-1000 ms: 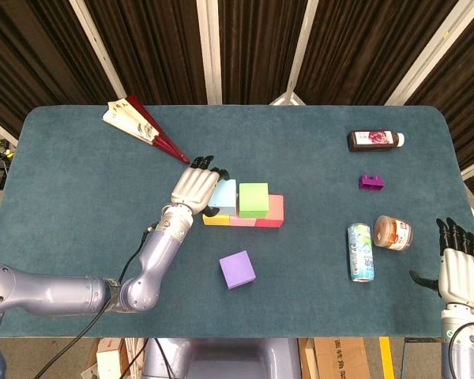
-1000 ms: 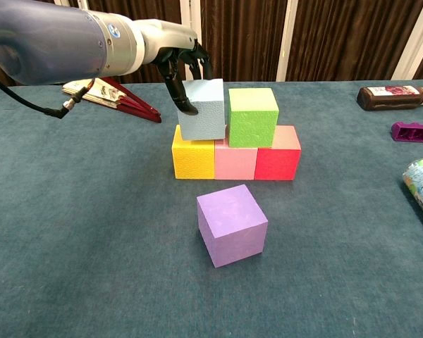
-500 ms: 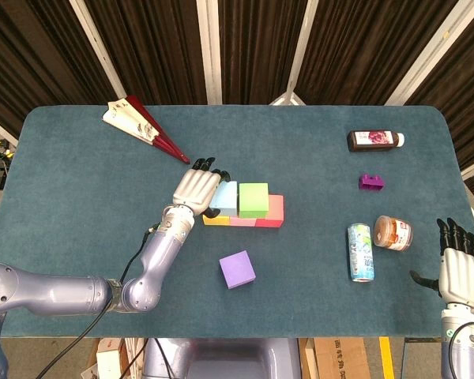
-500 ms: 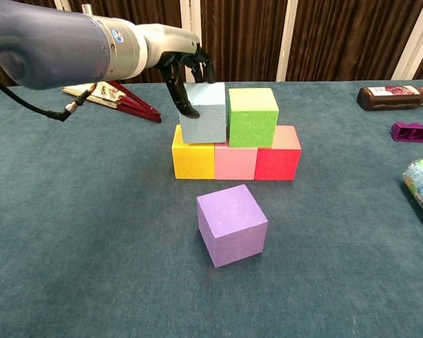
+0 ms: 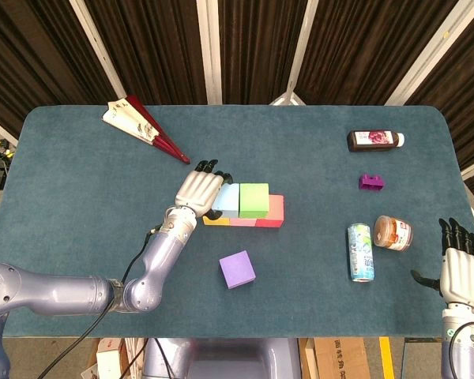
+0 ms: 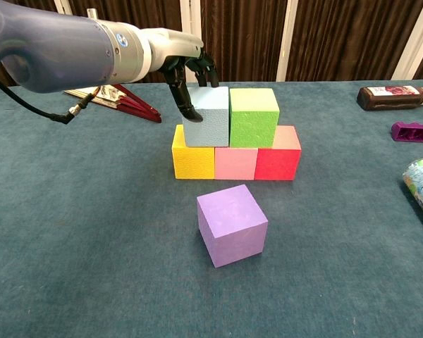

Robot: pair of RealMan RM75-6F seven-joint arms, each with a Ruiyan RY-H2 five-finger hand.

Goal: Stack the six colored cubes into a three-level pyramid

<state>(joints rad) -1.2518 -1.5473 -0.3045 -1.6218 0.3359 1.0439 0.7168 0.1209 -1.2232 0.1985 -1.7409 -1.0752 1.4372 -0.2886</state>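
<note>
A folded red fan lies near the surface's far left corner, well clear of the work. Moving right, the left hand reaches in from the near left edge and wraps its dark fingers around the light blue cube, holding it where it sits on the second level. That cube rests across the seam between the yellow cube and the pink cube, so each upper block bridges two lower ones, as a pyramid needs. The grip looks meant to steady the cube flush against the green cube, which sits touching it on the right and spans the pink cube and the red cube. The three base cubes stand in a tight row near the surface's middle. The purple cube lies alone toward the near edge, turned slightly askew, apparently waiting to become the top. Toward the right edge are a dark bottle, a small purple brick, a can on its side and a jar. The right hand waits at the near right corner, fingers apart and extended, holding nothing.
</note>
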